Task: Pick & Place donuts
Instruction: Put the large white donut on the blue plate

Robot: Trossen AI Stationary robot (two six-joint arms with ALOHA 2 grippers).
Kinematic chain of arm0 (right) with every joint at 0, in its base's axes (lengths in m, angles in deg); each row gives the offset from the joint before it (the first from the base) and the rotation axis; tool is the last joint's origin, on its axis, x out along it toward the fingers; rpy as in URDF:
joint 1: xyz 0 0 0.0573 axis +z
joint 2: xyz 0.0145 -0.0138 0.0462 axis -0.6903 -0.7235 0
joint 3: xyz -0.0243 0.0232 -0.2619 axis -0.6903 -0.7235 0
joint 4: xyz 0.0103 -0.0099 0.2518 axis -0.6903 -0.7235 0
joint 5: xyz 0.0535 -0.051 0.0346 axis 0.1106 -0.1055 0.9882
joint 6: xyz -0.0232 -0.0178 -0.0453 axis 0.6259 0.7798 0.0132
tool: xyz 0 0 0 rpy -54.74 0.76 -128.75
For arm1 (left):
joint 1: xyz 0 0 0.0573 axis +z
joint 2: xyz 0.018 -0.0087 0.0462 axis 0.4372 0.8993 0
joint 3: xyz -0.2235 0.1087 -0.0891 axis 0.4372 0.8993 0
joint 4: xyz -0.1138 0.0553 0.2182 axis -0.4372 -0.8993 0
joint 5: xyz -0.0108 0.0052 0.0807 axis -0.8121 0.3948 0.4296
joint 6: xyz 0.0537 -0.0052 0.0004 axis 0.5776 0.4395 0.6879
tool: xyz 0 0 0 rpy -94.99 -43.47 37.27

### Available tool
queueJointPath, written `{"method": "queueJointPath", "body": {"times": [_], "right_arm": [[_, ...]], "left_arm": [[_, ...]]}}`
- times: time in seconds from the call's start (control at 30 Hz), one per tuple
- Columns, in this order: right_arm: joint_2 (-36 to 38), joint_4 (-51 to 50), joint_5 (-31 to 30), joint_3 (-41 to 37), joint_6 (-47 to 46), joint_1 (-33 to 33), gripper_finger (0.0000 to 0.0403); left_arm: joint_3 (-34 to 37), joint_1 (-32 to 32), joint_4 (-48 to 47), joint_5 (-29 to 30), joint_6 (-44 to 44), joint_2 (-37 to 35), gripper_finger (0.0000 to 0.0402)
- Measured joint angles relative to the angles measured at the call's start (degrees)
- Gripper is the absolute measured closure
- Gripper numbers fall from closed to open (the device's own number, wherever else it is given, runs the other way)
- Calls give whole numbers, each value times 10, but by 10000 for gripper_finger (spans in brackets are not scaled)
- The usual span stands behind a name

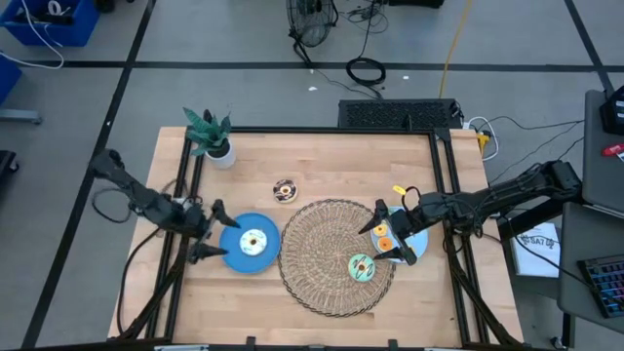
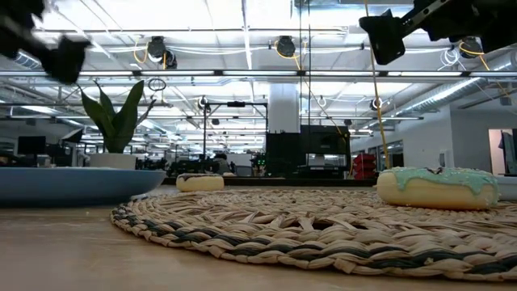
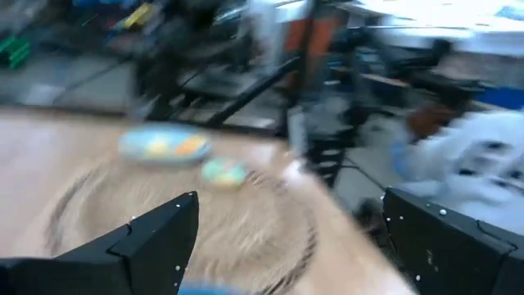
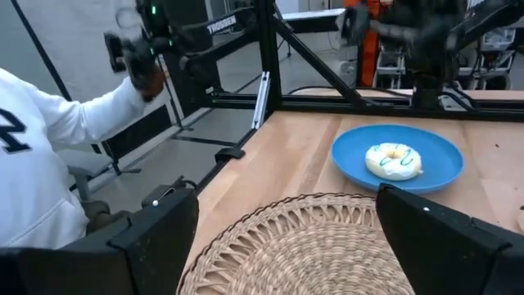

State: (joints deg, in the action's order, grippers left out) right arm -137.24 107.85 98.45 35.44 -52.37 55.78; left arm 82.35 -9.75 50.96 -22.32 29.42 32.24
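A white-iced donut (image 1: 253, 240) lies on a blue plate (image 1: 234, 255) left of the wicker mat (image 1: 322, 283); the right wrist view shows it too (image 4: 393, 160). A green-iced donut (image 1: 362, 267) lies on the mat's right part. Small orange and yellow donuts (image 1: 383, 236) lie on a second blue plate (image 1: 417, 238). A chocolate donut (image 1: 284, 190) lies on the table beyond the mat. My left gripper (image 1: 216, 234) is open and empty at the left plate's left rim. My right gripper (image 1: 386, 234) is open and empty, raised over the right plate.
A potted plant (image 1: 210, 136) stands at the far left corner. Black frame rails (image 1: 185, 195) run along the table's left and right sides. A person in a white sleeve (image 4: 33, 164) shows beyond the table's near edge. Bare wood lies near the front edge.
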Motion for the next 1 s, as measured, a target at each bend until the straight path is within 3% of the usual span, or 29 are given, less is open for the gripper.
{"method": "queueJointPath", "body": {"times": [0.13,0.23,0.37,0.57,0.67,1.0], "right_arm": [[0,15,-1,0,2,0,46],[0,26,-3,0,4,-1,46],[0,32,-38,0,21,-1,46],[0,31,-78,0,38,-1,46],[0,32,-77,0,39,-1,46],[0,27,-74,0,39,-1,46]], "left_arm": [[37,33,-35,65,-152,57,20],[28,54,-18,59,-202,134,19],[-8,81,51,-4,-179,243,24],[-139,115,-78,-21,-213,423,19],[-205,126,-76,-2,-208,495,16],[-324,126,-11,-69,-58,656,16]]}}
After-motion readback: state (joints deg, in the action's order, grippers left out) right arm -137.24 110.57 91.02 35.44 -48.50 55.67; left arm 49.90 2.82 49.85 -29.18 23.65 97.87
